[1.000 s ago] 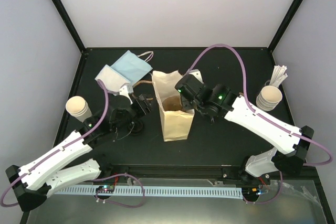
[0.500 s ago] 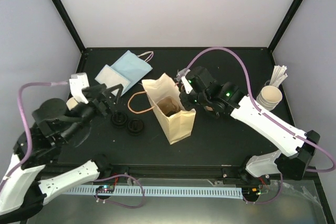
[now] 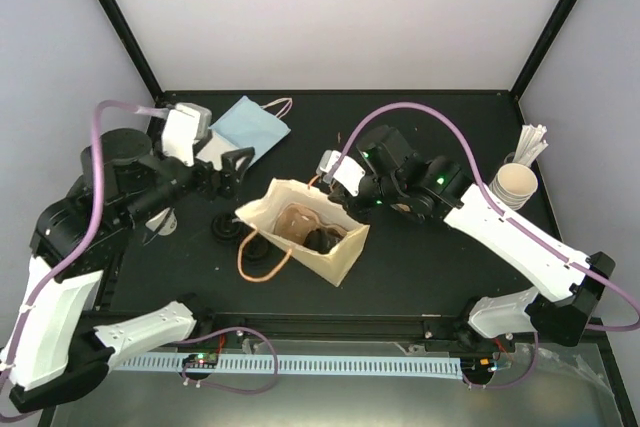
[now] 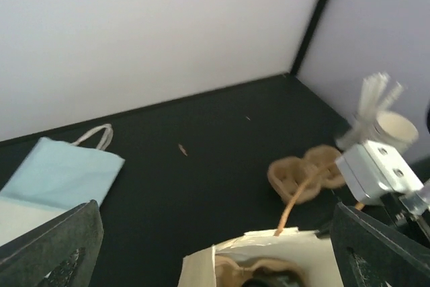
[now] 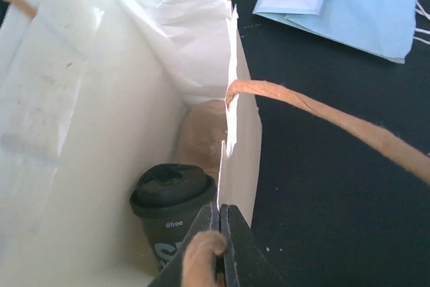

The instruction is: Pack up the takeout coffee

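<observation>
The white paper bag (image 3: 345, 252) stands mid-table with its mouth spread wide. Inside it sit a brown pulp carrier (image 3: 297, 219) and a dark cup with a black lid (image 5: 171, 189). My right gripper (image 5: 220, 212) is shut on the bag's side wall, and a brown handle (image 5: 322, 115) loops over its fingers. My left gripper (image 4: 215, 214) hangs wide open above the bag's left side, holding nothing. The cream takeout coffee cup is almost hidden under my left arm; only a pale sliver (image 3: 166, 219) shows there.
A black lid (image 3: 224, 230) lies left of the bag. Light blue bags (image 3: 248, 125) lie at the back left. A stack of cups with white sticks (image 3: 514, 185) stands far right. Another brown pulp carrier (image 4: 306, 176) lies behind the bag.
My left gripper opened wide, and its arm rose and drew back to the left. The bag shifted left and nearer, its mouth now spread open. My right gripper stayed shut on the bag.
</observation>
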Action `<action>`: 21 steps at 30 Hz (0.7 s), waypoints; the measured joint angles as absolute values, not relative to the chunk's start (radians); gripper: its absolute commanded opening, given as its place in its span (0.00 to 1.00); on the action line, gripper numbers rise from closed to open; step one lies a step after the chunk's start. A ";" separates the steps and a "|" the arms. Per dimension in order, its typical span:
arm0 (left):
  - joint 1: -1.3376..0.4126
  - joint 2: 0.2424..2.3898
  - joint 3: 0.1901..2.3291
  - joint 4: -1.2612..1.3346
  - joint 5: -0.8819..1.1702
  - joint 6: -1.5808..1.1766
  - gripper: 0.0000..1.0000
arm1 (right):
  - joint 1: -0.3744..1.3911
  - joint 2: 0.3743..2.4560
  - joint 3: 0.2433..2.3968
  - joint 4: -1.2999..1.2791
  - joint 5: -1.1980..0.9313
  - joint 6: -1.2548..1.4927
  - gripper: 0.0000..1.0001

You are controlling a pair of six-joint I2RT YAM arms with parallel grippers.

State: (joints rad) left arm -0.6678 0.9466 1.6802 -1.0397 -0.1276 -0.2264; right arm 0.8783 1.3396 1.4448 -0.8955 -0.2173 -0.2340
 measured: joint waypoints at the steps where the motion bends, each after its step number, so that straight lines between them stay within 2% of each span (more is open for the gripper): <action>1: -0.660 0.956 1.677 -1.039 -0.085 -0.201 0.95 | 0.878 1.340 1.448 -0.902 -0.224 -0.262 0.01; 7: -0.648 0.937 1.505 -0.958 0.247 -0.002 0.95 | 0.876 1.340 1.456 -0.971 -0.296 -0.483 0.01; 12: -0.648 0.941 1.384 -0.903 0.421 0.101 0.94 | 0.875 1.348 1.493 -1.016 -0.316 -0.602 0.01; 21: -0.648 0.991 1.334 -0.826 0.472 0.149 0.95 | 0.875 1.369 1.527 -1.048 -0.292 -0.735 0.01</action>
